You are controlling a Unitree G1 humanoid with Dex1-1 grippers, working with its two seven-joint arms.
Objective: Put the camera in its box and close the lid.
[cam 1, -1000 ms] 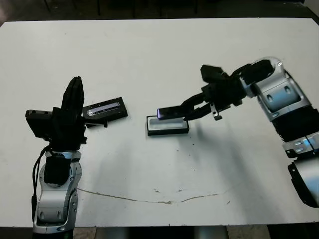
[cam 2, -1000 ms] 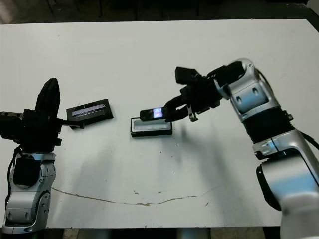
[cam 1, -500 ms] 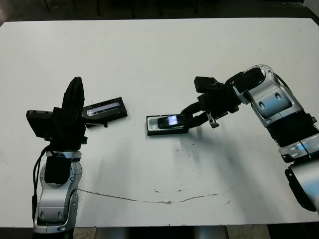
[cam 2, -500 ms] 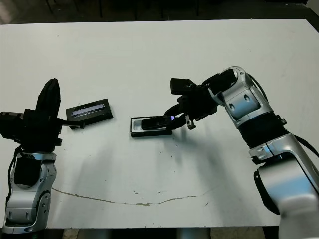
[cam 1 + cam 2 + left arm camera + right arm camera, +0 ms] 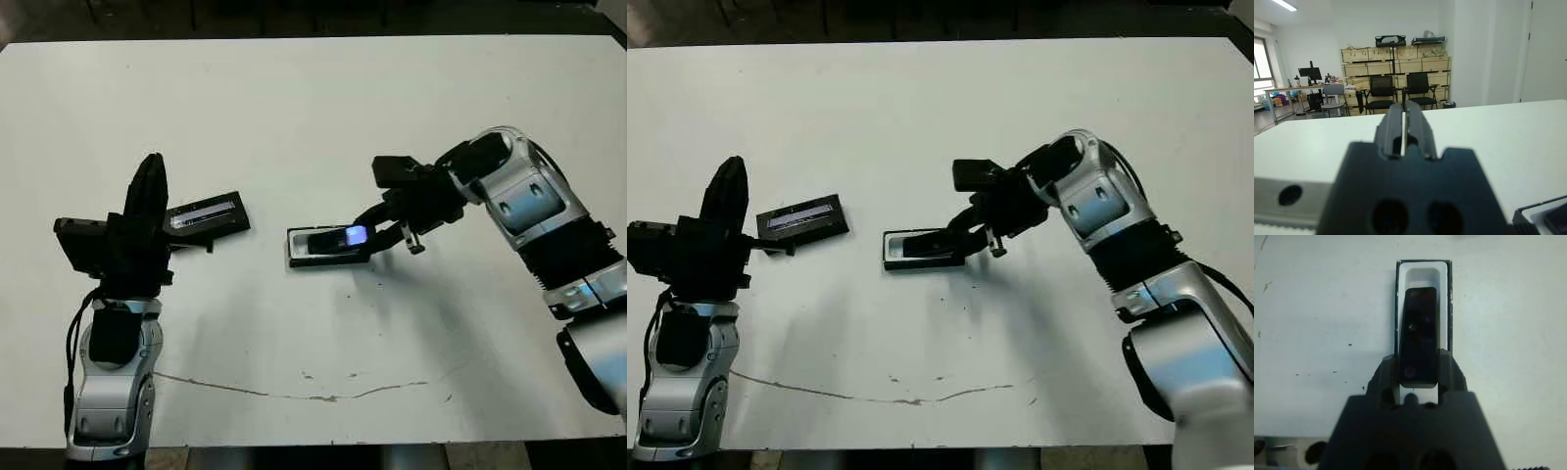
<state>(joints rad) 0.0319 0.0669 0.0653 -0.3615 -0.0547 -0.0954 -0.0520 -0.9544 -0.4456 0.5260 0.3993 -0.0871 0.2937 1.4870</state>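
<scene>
The box (image 5: 323,261), a shallow black tray with white lining (image 5: 1422,273), lies mid-table. The camera (image 5: 331,240) rests lengthwise in it, its glowing end at the right and slightly raised. My right gripper (image 5: 365,233) reaches in from the right and is shut on that end; in the right wrist view its fingers (image 5: 1449,374) flank the camera (image 5: 1419,333). The lid (image 5: 206,214), a black slab with a silvery strip, lies on the table left of the box. My left gripper (image 5: 151,168) points upward beside the lid, shut and holding nothing, its fingers (image 5: 1392,128) pressed together.
A thin dark crack line (image 5: 294,393) runs across the white table near its front edge. Bare table surrounds the box and the lid. The left wrist view shows chairs (image 5: 1382,90) and shelves of a room beyond the table.
My right gripper has come down and leftward, bringing the camera from above the box's right end into the tray. The left arm and the lid have stayed put.
</scene>
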